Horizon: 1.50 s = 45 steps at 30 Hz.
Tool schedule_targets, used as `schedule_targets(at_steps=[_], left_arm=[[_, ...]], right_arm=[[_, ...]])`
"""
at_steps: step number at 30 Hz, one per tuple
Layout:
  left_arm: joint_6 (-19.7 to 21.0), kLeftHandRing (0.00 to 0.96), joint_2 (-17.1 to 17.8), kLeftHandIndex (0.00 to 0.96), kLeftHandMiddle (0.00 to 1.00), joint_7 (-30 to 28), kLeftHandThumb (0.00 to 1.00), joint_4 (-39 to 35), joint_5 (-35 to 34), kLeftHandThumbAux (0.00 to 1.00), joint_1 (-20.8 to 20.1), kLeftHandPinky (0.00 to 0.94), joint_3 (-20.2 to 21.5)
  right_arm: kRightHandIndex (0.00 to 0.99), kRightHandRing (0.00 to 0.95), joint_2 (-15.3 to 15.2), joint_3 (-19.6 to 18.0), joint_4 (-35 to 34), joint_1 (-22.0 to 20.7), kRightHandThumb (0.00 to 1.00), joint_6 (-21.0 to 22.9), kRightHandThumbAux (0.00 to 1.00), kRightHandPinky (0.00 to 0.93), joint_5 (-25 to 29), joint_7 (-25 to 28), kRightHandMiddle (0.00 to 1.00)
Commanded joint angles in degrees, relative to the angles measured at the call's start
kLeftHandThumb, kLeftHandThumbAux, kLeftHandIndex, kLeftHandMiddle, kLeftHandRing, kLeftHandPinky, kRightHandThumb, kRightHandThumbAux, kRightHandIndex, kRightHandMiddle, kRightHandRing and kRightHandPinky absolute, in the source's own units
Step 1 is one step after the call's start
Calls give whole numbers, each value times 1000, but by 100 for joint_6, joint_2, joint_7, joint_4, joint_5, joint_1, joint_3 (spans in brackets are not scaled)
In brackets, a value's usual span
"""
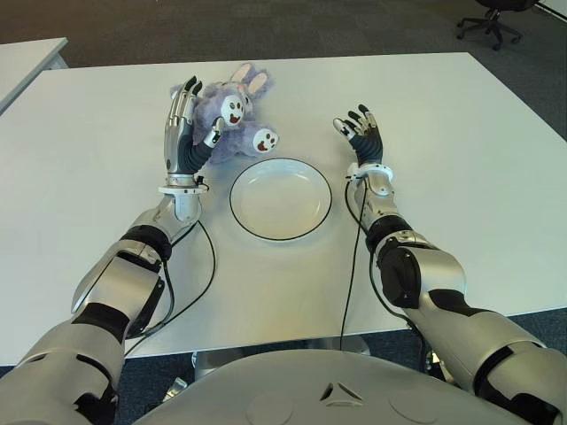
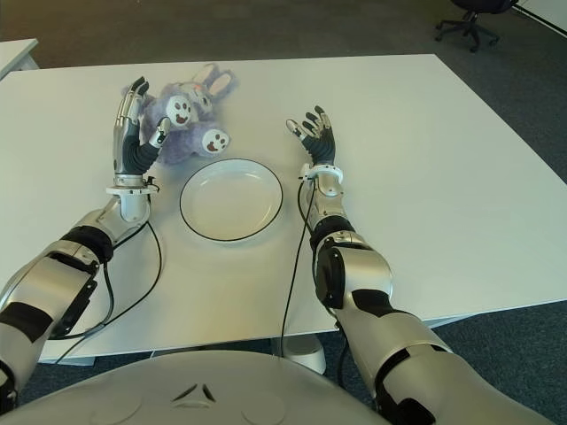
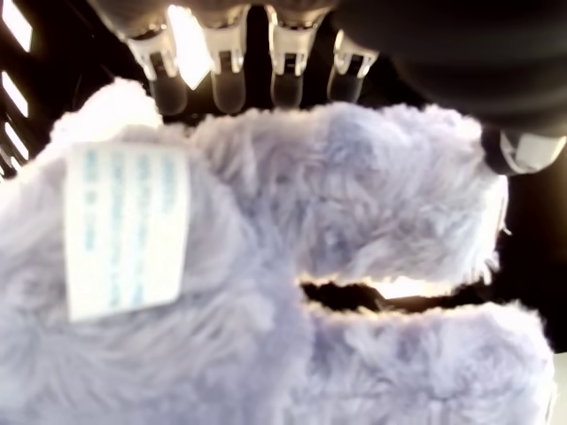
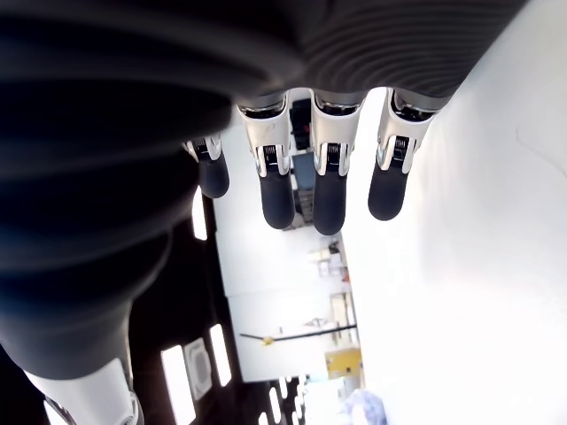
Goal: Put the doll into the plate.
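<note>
Purple plush rabbit doll (image 1: 232,115): on the white table (image 1: 461,177), just behind the empty plate (image 1: 281,198).
Our left hand (image 1: 188,124) is against it, fingers extended, unclenched; right hand (image 1: 361,133) is spread, empty. We risk nudging the doll away.

A white table (image 1: 443,177) carries everything. On it a white plate (image 1: 281,198) with a thin dark rim sits near the front middle. Just behind the plate, slightly to the left, a fluffy purple doll (image 1: 232,115) with rabbit ears lies on the tabletop. Two thin black cables (image 1: 209,266) trail across the surface toward the front edge.
</note>
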Motion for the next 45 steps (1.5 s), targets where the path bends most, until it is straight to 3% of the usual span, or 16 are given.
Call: schedule_targets(at_steps=[1,8,16,21,37,45], left_arm=[[556,23,-204,0,0,3,398,565,492,174,1062,26,-380],[578,63,-244,0,0,-239,392,612,384,177,1051,58,-359],[782,60,-239,0,0,-797,426,627,248,188,1012,2,-271],[873,141,-260,0,0,-815,421,618,261,178,978,71,-252],[1231,301,-274,0,0,-991,454,577,334,199,894,110,-337],[1304,197,-276,0,0,-1113,464,569,362,186,883,65,-374]], right_arm=[[64,138,117,-44,516,807,120,495,728,146,14,-82,148],[63,137,111,-28,517,808,129,500,720,147,2,-82,149],[67,143,117,-63,514,809,147,488,731,157,46,-33,150],[69,144,125,-86,512,807,143,482,737,163,68,-12,146],[64,145,117,-92,508,808,145,471,736,159,57,-28,149],[63,144,110,-81,507,811,146,464,735,158,44,-35,149]])
